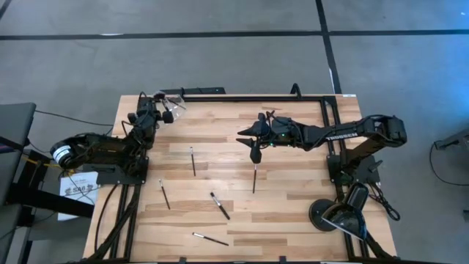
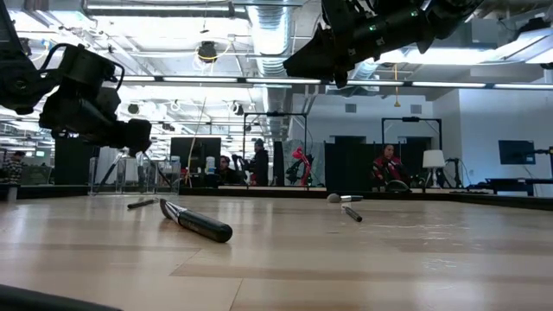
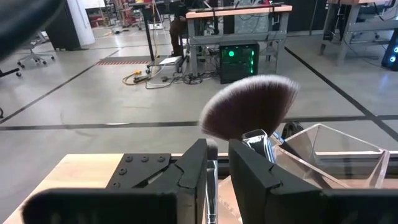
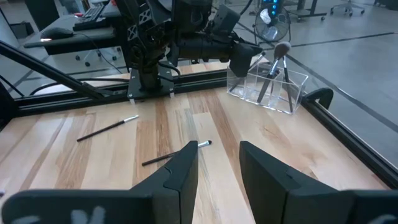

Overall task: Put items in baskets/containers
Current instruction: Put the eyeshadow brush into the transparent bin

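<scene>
Makeup brushes are lying scattered across the pale wooden surface (image 1: 293,209): one (image 1: 193,160) left of centre, one (image 1: 254,178) near the middle, and three more (image 1: 220,205) toward the front edge. At the back left corner, the clear cup (image 4: 268,83) is standing with a few brushes already leaning inside it. The left pincer (image 3: 217,165) is hovering just beside this cup, its fingers slightly apart near the fan brush (image 3: 249,109), whose wide dark head is rising above them. The right pincer (image 4: 217,162) is hanging over the middle of the surface with its fingers apart and empty, above the central brush.
</scene>
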You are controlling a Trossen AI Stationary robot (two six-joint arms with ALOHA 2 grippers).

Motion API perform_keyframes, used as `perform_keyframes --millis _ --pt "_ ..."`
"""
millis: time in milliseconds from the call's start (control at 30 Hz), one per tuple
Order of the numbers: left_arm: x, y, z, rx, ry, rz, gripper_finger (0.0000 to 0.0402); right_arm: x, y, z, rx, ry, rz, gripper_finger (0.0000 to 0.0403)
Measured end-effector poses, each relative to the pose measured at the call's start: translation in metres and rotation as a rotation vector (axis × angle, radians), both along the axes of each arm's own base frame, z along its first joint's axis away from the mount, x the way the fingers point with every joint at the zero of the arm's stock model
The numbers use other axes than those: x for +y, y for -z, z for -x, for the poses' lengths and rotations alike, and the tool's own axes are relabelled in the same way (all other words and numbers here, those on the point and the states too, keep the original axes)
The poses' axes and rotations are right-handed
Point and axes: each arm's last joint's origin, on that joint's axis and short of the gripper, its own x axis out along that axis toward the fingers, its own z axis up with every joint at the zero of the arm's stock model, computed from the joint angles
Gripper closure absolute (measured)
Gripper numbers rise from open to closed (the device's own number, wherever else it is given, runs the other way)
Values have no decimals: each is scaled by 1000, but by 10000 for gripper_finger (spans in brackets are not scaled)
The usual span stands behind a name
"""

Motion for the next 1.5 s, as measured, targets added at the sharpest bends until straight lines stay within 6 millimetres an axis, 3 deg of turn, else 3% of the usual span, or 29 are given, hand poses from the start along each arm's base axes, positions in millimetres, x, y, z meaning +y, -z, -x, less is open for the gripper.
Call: perform_keyframes --millis 333,567,933,1100,1267,1367,1500 --pt "-10 -8 -11 -39 99 -45 336 -2 0 0 0 5 0 295" --pt "-28 -43 -36 -149 468 -191 338 -11 3 2 23 46 -33 295" --pt "-60 -80 -77 -113 737 -243 340 -29 20 13 186 230 -149 295" --pt "-70 -94 -99 -1 813 -100 340 -30 23 15 225 244 -171 295" --pt "-76 -111 -111 99 790 218 340 -30 23 15 223 244 -171 295" --pt "-78 -106 -111 49 739 348 340 -30 24 15 230 244 -172 295" --pt "-83 -83 -115 64 772 476 337 -30 24 16 233 244 -172 295"
